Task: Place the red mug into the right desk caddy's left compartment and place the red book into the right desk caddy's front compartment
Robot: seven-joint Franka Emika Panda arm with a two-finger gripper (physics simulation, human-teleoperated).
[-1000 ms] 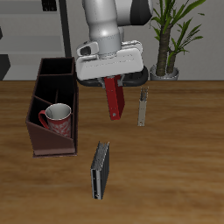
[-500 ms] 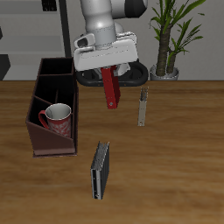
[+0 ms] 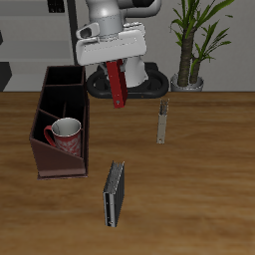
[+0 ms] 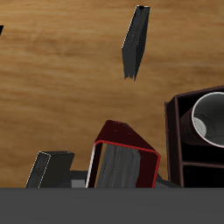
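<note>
Red book [image 3: 118,84]: held clear of the table, hanging below the gripper [image 3: 116,62], spine tilted; it has been lifted higher and carried toward the right desk caddy [image 3: 47,157] over the last second.
Gripper: clamped on the book's upper end.
Red mug [image 3: 64,133]: already seated in the caddy's left compartment.
Meaning: mug step judged done; book transport under way, front compartment not yet reached.
Dark book [image 3: 115,192]: lying apart, nearer the table's front edge.

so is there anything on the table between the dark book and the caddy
No. In the exterior view only bare wood separates the dark book from the right desk caddy.
</note>
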